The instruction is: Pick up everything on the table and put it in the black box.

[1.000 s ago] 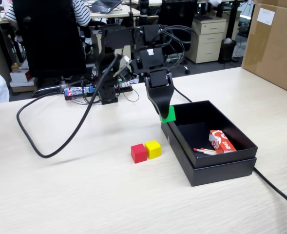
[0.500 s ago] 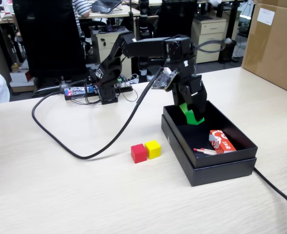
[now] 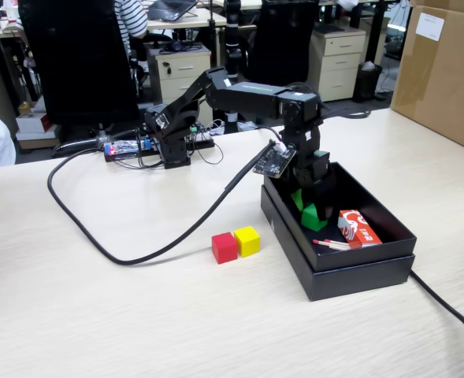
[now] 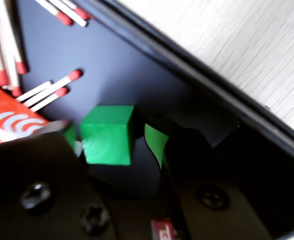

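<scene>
Reaching down into the black box (image 3: 350,268), the claw (image 3: 309,206) sat low over the box floor with the green cube (image 3: 313,218) between its green-padded jaws. In the wrist view the jaws stood spread: the green cube (image 4: 107,135) rested on the dark bottom of the box with a gap showing between it and the pad on the right side of that view, so nothing was pinched. Matchsticks (image 4: 49,90) lay scattered on the box floor beyond the cube, and a corner of the orange-red matchbox (image 4: 7,125) showed at the left edge of that view. In the fixed view the matchbox (image 3: 358,228) lay inside the box just right of the claw. The red cube (image 3: 224,247) and the yellow cube (image 3: 247,240) sat touching each other on the table (image 3: 98,315), near the box's left wall. A thick black cable (image 3: 137,252) looped across the table from the arm.
</scene>
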Motion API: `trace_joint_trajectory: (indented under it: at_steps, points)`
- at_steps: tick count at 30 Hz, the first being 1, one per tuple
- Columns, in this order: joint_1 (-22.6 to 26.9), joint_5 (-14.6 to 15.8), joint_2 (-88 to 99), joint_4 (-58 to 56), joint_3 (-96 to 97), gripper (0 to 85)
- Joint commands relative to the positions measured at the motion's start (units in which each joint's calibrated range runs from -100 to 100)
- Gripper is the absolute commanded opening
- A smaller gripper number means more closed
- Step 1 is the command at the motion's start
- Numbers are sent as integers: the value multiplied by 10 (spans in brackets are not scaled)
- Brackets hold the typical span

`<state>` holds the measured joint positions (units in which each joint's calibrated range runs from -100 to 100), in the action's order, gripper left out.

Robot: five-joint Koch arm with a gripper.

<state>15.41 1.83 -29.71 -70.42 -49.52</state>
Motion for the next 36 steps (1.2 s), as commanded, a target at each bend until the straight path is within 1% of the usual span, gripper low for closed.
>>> trace_joint_trajectory:
  at_steps: [1,4,8,9,10,12,14,18,22,25,29,36]
  points:
    - [-1,-4,19,1,-14,355]
    - [-2,-4,48,1,-15,415]
    - [-7,-1,123,1,-20,419]
    - [-10,-1,170,1,-22,424]
    - [-13,-1,192,2,-26,448]
    - [-18,-2,239,2,-26,455]
    - [-37,-4,322,2,-10,453]
    - [-61,-8,372,2,26,453]
    - [-87,-10,377,2,74,465]
    - [-96,-10,372,2,121,488]
    - [-99,-8,334,2,185,496]
    - [-101,-5,249,2,182,497]
